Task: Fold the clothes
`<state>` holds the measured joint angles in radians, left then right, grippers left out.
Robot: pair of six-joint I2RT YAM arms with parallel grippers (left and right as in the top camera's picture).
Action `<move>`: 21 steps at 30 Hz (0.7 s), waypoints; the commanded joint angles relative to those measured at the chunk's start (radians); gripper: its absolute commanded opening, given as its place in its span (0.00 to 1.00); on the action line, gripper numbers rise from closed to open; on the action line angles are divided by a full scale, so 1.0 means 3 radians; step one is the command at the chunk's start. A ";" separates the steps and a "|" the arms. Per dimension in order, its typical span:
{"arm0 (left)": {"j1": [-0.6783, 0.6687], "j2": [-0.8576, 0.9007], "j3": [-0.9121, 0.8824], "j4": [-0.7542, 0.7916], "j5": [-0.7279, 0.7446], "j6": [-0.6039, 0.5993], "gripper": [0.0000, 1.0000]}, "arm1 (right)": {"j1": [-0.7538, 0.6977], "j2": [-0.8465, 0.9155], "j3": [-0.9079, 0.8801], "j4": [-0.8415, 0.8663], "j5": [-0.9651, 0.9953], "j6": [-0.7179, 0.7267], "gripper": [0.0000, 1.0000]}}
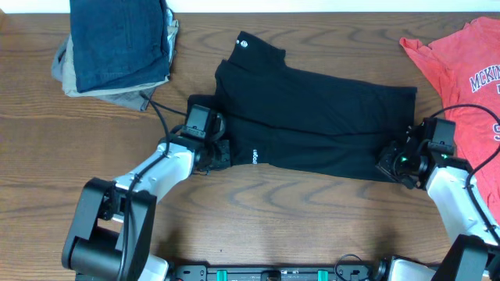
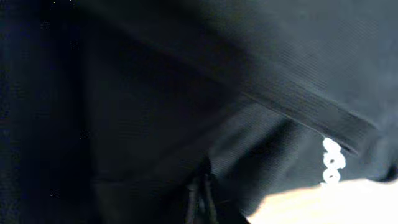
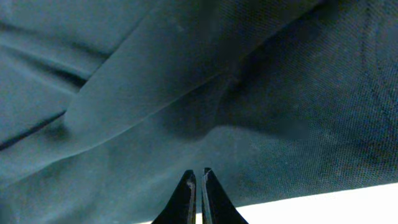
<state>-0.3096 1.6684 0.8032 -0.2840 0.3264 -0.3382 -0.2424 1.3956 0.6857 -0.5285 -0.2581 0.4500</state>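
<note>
The black T-shirt (image 1: 312,117) lies spread across the middle of the table, with white logo lettering (image 1: 255,156) near its front left edge. My left gripper (image 1: 221,152) is at the shirt's front left corner, its fingers closed together in black cloth in the left wrist view (image 2: 200,199); the lettering (image 2: 336,163) shows to its right. My right gripper (image 1: 388,165) is at the shirt's front right corner, jaws pinched shut at the cloth's edge in the right wrist view (image 3: 199,177). The coral-red T-shirt (image 1: 461,70) with white lettering lies at the far right.
A stack of folded clothes topped by blue jeans (image 1: 117,43) sits at the back left. The left arm's cable (image 1: 160,117) runs across the brown wooden table (image 1: 297,218) towards that stack.
</note>
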 commanded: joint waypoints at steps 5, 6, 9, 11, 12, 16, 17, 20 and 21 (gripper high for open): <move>0.0268 0.0013 0.0043 -0.0186 -0.0084 -0.0158 0.06 | 0.0033 0.0225 -0.0089 0.0081 0.0178 0.0275 0.02; 0.0309 0.0013 0.0043 -0.0247 -0.0085 -0.0215 0.06 | 0.0033 0.0272 -0.0089 0.0070 0.0251 0.0355 0.01; 0.0431 0.0013 0.0043 -0.0398 -0.0148 -0.0305 0.06 | 0.0023 0.0387 -0.0089 0.0066 0.0429 0.0473 0.01; 0.0504 0.0011 0.0043 -0.0528 -0.0308 -0.0408 0.06 | -0.0010 0.0425 -0.0089 0.0066 0.0450 0.0472 0.01; 0.0535 0.0011 0.0043 -0.0591 -0.0357 -0.0436 0.06 | -0.0032 0.0427 -0.0089 0.0061 0.0450 0.0470 0.01; 0.0632 -0.0001 0.0043 -0.0801 -0.0381 -0.0492 0.06 | -0.0135 0.0422 -0.0060 -0.0001 0.0450 0.0469 0.01; 0.0638 -0.0014 0.0043 -0.0846 -0.0381 -0.0521 0.06 | -0.0163 0.0422 -0.0047 -0.0033 0.0453 0.0469 0.01; 0.0635 -0.0114 0.0043 -0.0973 -0.0379 -0.0552 0.06 | -0.0243 0.0416 -0.0001 -0.0141 0.0464 0.0467 0.01; 0.0635 -0.0174 0.0043 -0.1029 -0.0380 -0.0579 0.06 | -0.0266 0.0416 0.0017 -0.0187 0.0486 0.0467 0.01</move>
<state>-0.1280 1.6444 0.8272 -0.5594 0.2783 -0.4774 -0.2989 1.5143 0.6758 -0.5636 -0.1608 0.5743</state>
